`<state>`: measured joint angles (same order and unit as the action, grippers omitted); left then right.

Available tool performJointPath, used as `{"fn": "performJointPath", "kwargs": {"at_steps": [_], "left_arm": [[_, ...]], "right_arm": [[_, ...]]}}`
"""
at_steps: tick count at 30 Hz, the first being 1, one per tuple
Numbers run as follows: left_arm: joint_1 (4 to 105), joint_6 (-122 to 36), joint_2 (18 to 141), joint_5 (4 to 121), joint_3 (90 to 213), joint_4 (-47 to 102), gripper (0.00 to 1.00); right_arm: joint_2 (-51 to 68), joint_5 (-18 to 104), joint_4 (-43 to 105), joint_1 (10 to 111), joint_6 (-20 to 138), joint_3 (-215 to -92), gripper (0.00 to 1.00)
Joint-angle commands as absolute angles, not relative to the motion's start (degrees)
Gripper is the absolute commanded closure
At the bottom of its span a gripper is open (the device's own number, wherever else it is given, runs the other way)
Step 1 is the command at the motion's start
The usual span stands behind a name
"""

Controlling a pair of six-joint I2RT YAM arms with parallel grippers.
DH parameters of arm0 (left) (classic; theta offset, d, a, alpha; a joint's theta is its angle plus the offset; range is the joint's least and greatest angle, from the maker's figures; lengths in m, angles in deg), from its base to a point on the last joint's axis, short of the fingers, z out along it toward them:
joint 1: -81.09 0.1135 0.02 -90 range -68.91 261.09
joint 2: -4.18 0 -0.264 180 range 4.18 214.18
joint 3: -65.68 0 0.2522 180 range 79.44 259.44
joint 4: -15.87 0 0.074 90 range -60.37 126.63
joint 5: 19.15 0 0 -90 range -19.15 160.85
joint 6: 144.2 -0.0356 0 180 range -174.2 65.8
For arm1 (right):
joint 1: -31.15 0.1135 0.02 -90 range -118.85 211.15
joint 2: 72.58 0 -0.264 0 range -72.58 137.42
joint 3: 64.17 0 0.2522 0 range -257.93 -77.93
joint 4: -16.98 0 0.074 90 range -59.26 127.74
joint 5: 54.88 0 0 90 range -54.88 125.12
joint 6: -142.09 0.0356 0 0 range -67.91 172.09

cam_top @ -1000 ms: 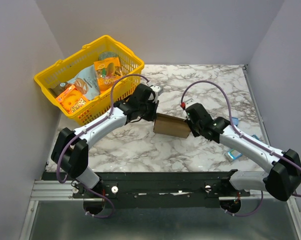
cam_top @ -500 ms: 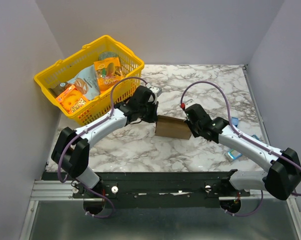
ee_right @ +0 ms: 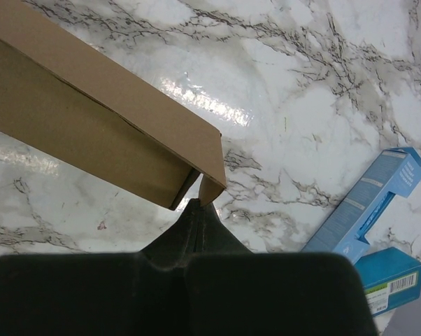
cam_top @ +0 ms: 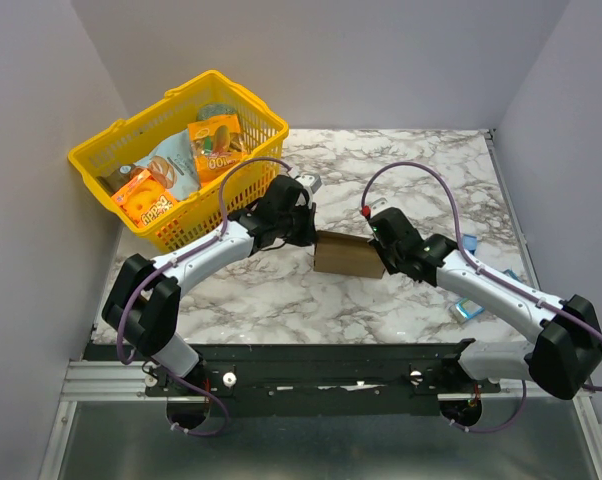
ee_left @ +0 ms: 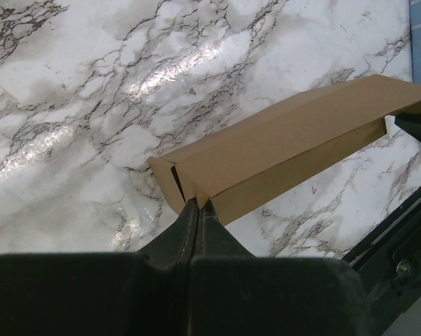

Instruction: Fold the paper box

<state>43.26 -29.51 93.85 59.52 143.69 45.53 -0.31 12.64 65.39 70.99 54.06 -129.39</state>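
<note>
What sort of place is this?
Probably a robot test booth: plain grey walls box in a marble-patterned table, two arms are bolted at its near edge, and a yellow basket holds snack packs.

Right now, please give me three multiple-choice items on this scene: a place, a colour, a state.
1. The yellow basket stands: A) at the table's far left; B) at its far right; C) between the arms.
2. The paper box is: A) white; B) brown; C) green.
3. The left gripper is: A) wide open; B) out of view; C) shut on the box's end flap.
Answers: A, the top view shows it far left; B, it is plain brown cardboard in every view; C, its wrist view shows it pinching the flap.
</note>
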Motion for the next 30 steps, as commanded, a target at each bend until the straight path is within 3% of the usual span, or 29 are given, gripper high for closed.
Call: {"fn": "performJointPath", "kwargs": {"at_steps": [1, 13, 30], "left_arm": [[42.9, -26.7, 93.0, 54.9, 143.8, 43.9, 1.00], [42.9, -25.4, 93.6, 53.4, 143.5, 42.8, 1.00], [41.3, -30.8, 93.7, 61.4, 140.1, 46.1, 1.00]], "right_arm": [[0.6, 13.2, 63.9, 72.0, 55.0, -128.7, 0.99], [0.5, 12.8, 64.0, 72.4, 55.0, -128.7, 0.99], [0.3, 13.3, 64.3, 72.4, 56.0, -129.1, 0.99]]}}
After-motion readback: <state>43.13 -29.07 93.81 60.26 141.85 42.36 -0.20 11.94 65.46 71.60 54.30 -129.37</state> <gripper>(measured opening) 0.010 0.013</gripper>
